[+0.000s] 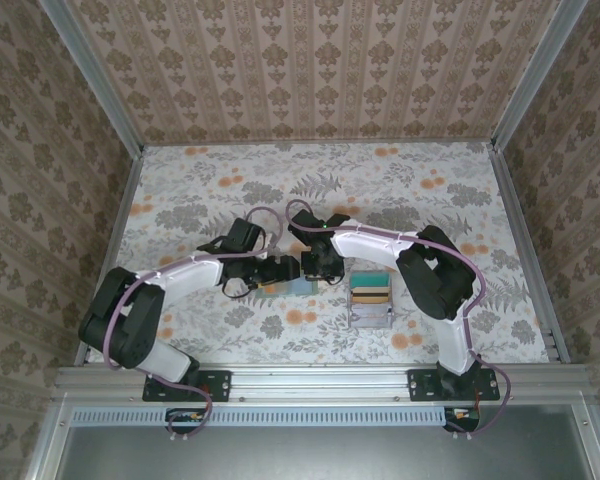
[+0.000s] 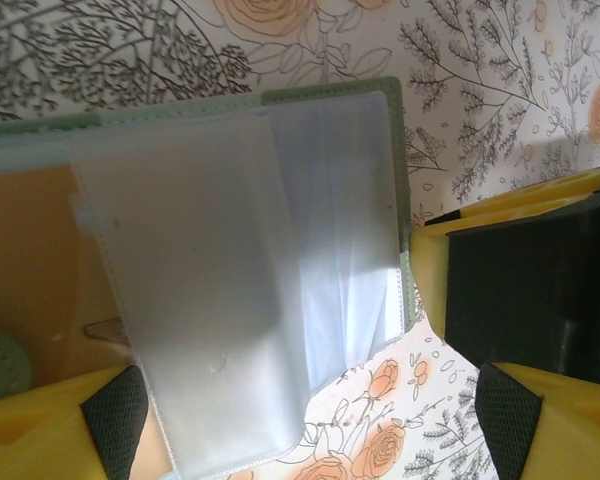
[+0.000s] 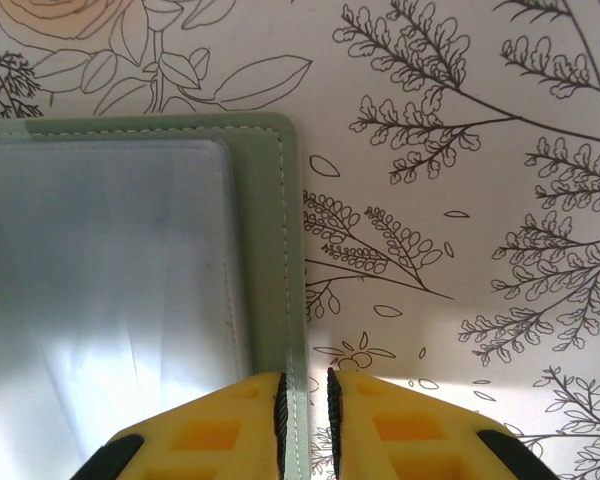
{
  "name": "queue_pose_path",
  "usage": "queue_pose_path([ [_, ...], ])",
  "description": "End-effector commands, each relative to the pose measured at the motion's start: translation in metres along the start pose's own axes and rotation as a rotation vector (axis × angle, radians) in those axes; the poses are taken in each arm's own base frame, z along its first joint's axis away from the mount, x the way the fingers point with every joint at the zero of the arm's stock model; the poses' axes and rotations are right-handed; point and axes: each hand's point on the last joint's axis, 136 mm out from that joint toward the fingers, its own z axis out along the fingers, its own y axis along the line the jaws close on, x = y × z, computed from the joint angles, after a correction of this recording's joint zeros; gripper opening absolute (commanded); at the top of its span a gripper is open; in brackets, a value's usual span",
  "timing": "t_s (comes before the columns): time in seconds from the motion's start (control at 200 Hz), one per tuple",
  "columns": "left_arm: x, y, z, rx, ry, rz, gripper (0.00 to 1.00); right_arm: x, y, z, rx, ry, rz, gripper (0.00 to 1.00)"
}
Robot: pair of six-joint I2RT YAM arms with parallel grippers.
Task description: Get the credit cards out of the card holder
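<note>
The grey-green card holder (image 1: 286, 288) lies open on the floral table between the two arms. In the left wrist view the card holder (image 2: 330, 180) shows clear plastic sleeves, and a tan card (image 2: 30, 260) sits in its left part. My left gripper (image 2: 310, 430) is open, its yellow fingers wide on either side of a loose sleeve. The right gripper (image 2: 530, 270) stands at the holder's right edge. In the right wrist view the right gripper (image 3: 305, 400) is nearly closed, with the stitched green edge of the card holder (image 3: 265, 250) between its pads.
A grey tray (image 1: 370, 318) with teal and tan contents sits just right of the holder, close to the right arm's elbow. Patterned walls enclose the table on three sides, with metal rails along the edges.
</note>
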Motion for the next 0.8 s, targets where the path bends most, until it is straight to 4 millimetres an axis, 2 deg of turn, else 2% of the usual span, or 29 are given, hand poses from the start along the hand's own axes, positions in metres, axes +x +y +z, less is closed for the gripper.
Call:
queue_pose_path([
  [0.0,-0.007,-0.023,0.003,0.066,0.007,0.033,0.89,-0.002,-0.003,-0.014,0.001,-0.034,0.027,0.23],
  [0.285,-0.012,-0.055,0.011,0.131,0.023,0.093,0.88,-0.011,-0.010,-0.033,-0.012,-0.102,0.054,0.23],
  [0.535,-0.017,-0.074,-0.007,0.177,-0.022,0.135,0.88,-0.014,-0.009,-0.037,-0.028,-0.118,0.060,0.24],
  [0.795,-0.024,-0.065,-0.035,0.169,-0.094,0.112,0.88,-0.016,-0.002,-0.036,-0.058,-0.118,0.054,0.24],
])
